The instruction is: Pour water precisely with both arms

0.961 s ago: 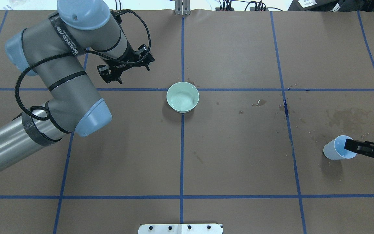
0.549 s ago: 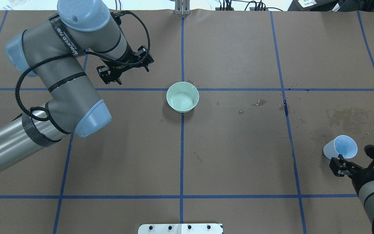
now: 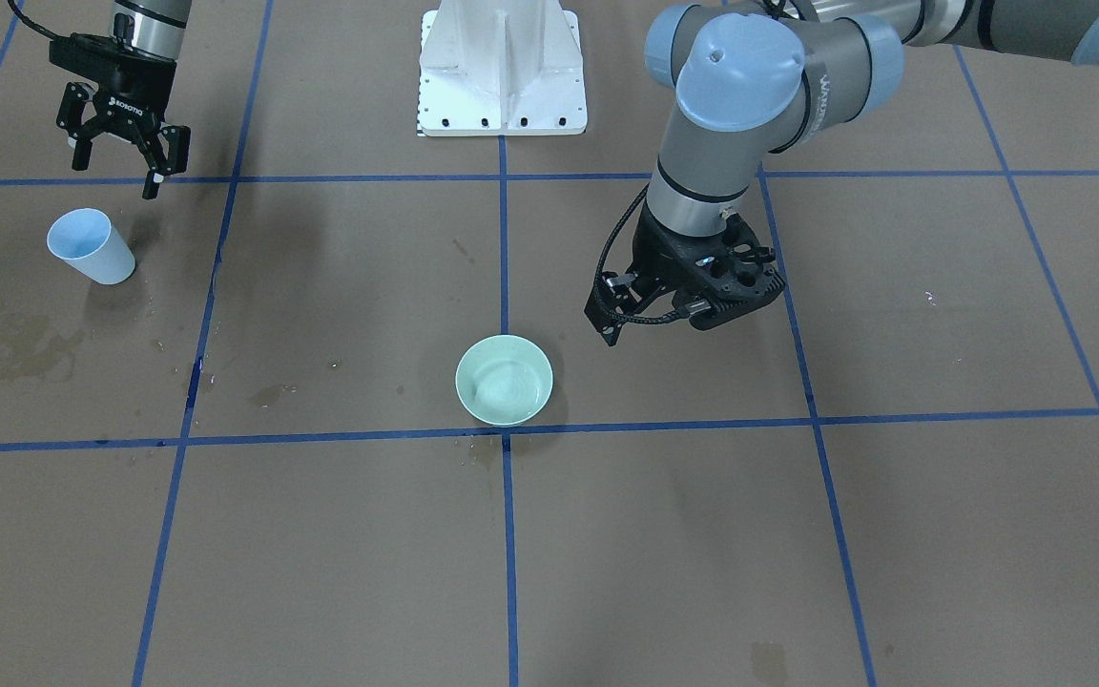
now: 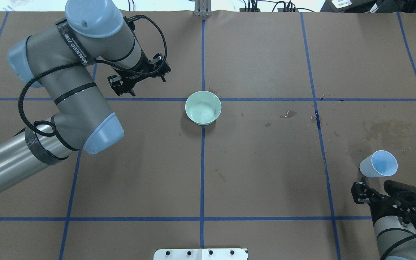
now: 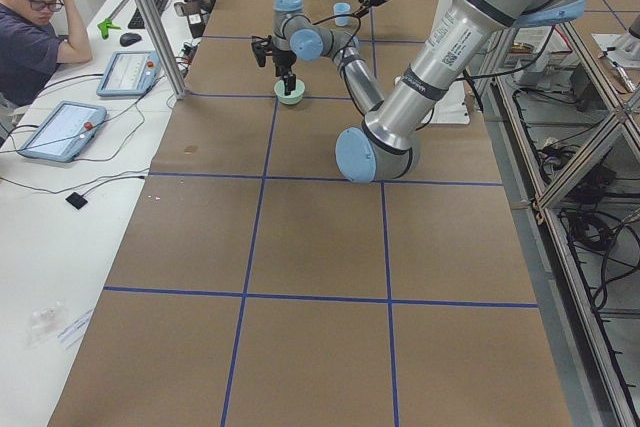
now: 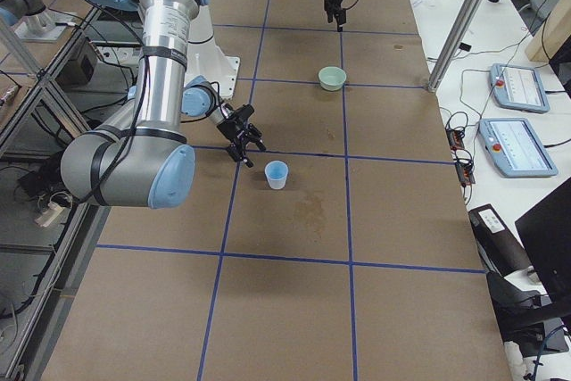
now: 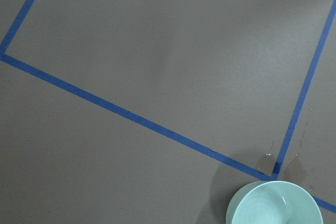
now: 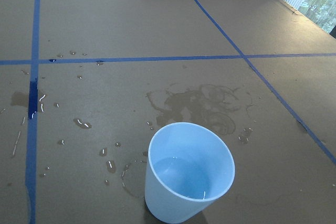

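Note:
A light-blue cup [image 4: 378, 164] stands upright on the brown table at the right, free of any gripper. It also shows in the front view [image 3: 90, 246] and the right wrist view [image 8: 189, 174], with a little water [image 8: 181, 181] pooled at its bottom. My right gripper [image 4: 386, 192] is open and empty, just on the robot's side of the cup; in the front view it [image 3: 117, 176] hangs above the table. A pale green bowl [image 4: 203, 108] sits at the table's centre. My left gripper [image 4: 139, 77] hovers to the bowl's left, apart from it, and looks open and empty.
Spilled drops and a wet stain [image 4: 385, 130] lie on the table beyond the cup, also in the right wrist view [image 8: 199, 103]. Blue tape lines [image 4: 202, 162] grid the table. The white pedestal [image 3: 502, 67] stands at the robot's edge. An operator [image 5: 35, 22] sits at the side desk.
My right gripper has come down lower, still open. The cup stays in place. The left arm has barely shifted.

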